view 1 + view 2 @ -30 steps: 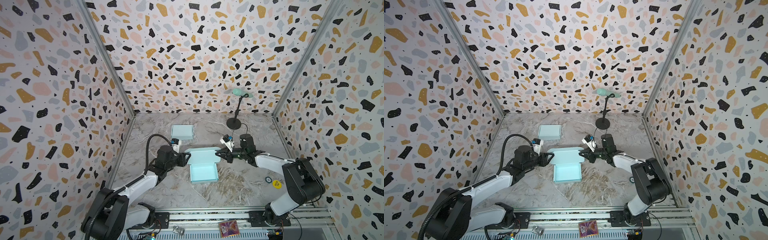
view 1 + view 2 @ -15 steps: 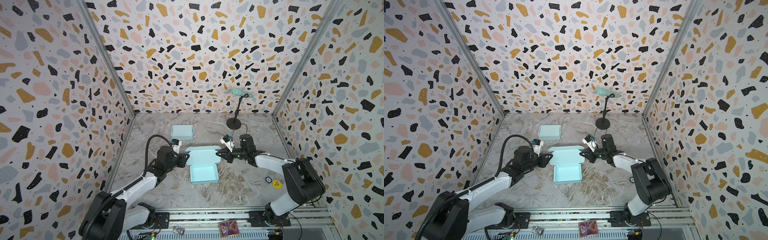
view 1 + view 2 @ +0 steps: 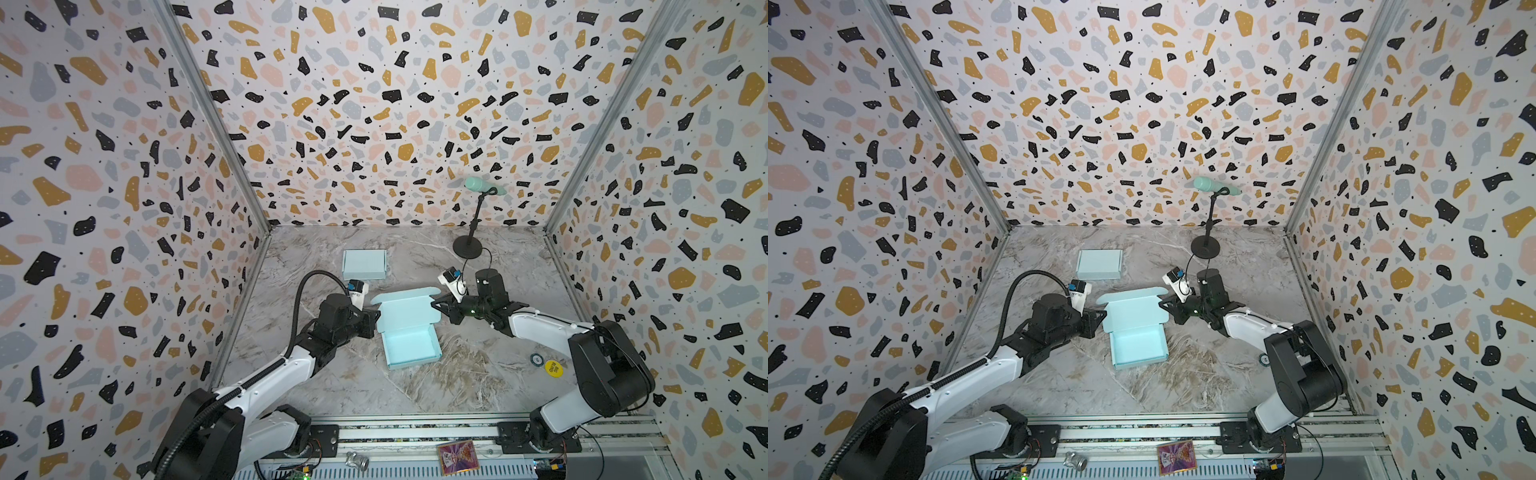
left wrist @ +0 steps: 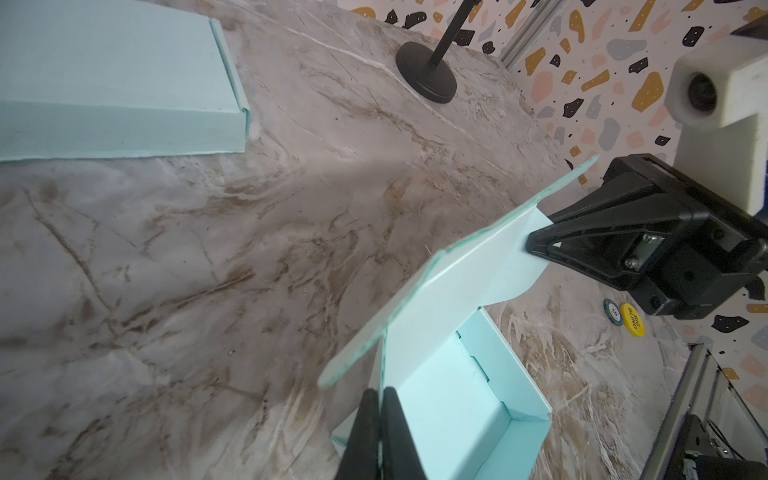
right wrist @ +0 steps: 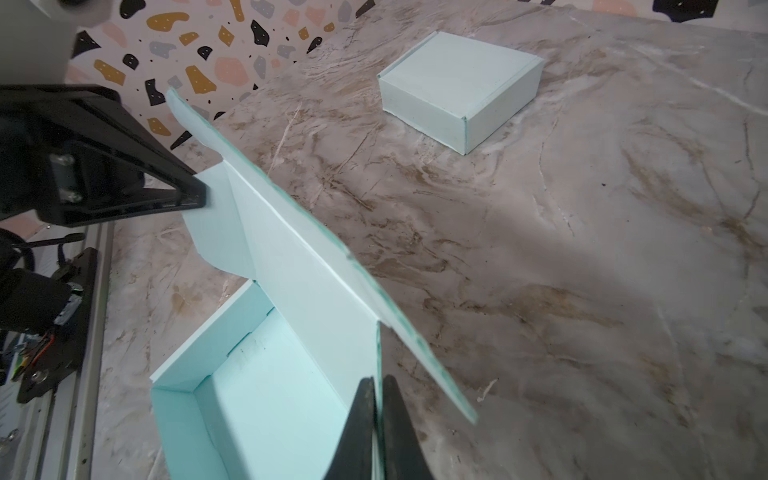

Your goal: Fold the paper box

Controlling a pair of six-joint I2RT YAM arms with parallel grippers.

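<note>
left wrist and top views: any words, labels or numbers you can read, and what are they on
"BIG BLIND": on the round yellow chip lying on the marble tabletop.
Too small to read: markings on the dark round chip beside it.
Too blurred to read: print on the colourful card at the front rail.
No print visible on the open light blue paper box or the closed light blue paper box.

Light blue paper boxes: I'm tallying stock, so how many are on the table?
2. The open light blue paper box lies mid-table, its raised lid pinched by left gripper and right gripper. The closed light blue box sits behind it, nearer the back wall. None looks hidden.
</note>
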